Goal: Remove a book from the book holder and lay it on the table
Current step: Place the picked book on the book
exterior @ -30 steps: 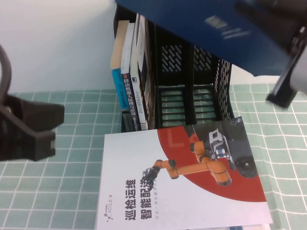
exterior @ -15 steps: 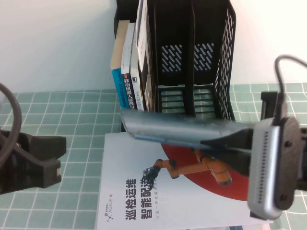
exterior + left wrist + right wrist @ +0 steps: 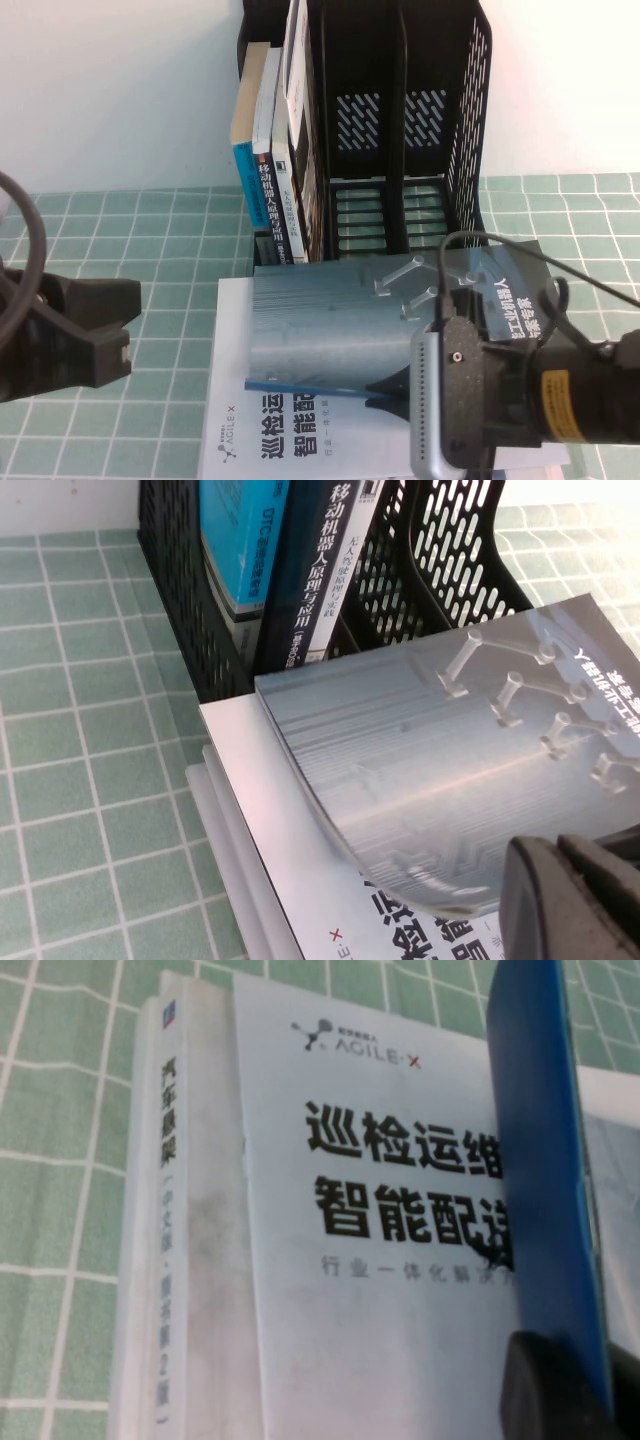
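The book (image 3: 330, 320), dark blue-grey with circuit lines and white text, lies nearly flat and curled on top of a white-and-red book (image 3: 260, 440), in front of the black book holder (image 3: 465, 120). My right gripper (image 3: 385, 392) is shut on the book's near edge, low over the table (image 3: 150, 240). In the right wrist view the book's blue edge (image 3: 545, 1180) runs between the black fingers (image 3: 545, 1395). My left gripper (image 3: 105, 325) hovers at the left, shut and empty. The left wrist view shows its fingers (image 3: 560, 900) beside the book (image 3: 450, 750) and the holder (image 3: 190, 610).
Several upright books (image 3: 265, 150) fill the holder's left slots; its right slots hold nothing. The white-and-red book (image 3: 380, 1210) rests on a thicker pale book (image 3: 165, 1210). The wall stands close behind the holder. Green grid cloth shows on both sides.
My right gripper carried the book from high above the holder down and forward onto the white-and-red book. The left arm shifted only slightly.
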You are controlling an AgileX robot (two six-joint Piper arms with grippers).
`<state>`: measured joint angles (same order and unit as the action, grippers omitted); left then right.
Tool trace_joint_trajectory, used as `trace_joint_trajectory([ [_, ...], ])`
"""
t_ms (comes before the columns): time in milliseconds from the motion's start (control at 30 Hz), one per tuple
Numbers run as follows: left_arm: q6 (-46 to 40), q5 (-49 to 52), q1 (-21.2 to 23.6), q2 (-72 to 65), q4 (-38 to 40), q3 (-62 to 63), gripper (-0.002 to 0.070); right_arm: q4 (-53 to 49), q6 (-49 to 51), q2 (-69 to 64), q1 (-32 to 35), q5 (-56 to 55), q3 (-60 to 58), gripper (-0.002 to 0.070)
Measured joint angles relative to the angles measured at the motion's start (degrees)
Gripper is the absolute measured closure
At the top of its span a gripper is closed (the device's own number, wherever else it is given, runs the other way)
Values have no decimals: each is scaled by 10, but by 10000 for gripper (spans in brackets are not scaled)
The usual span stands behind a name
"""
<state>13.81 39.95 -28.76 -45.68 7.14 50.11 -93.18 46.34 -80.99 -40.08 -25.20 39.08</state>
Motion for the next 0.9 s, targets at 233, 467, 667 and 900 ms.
trace_joint_trajectory([
  [233, 0, 0, 0, 0, 0, 0, 678, 66, -74, -28, -16, 4, 4, 652],
  [467, 0, 0, 0, 0, 0, 0, 678, 81, -97, -36, -32, 4, 15, 652],
  [667, 0, 0, 0, 0, 0, 0, 678, 84, -102, -63, -32, -6, 15, 646],
  [900, 0, 3, 0, 0, -1, -7, 678, 92, -56, -82, -32, -32, 16, 353],
])
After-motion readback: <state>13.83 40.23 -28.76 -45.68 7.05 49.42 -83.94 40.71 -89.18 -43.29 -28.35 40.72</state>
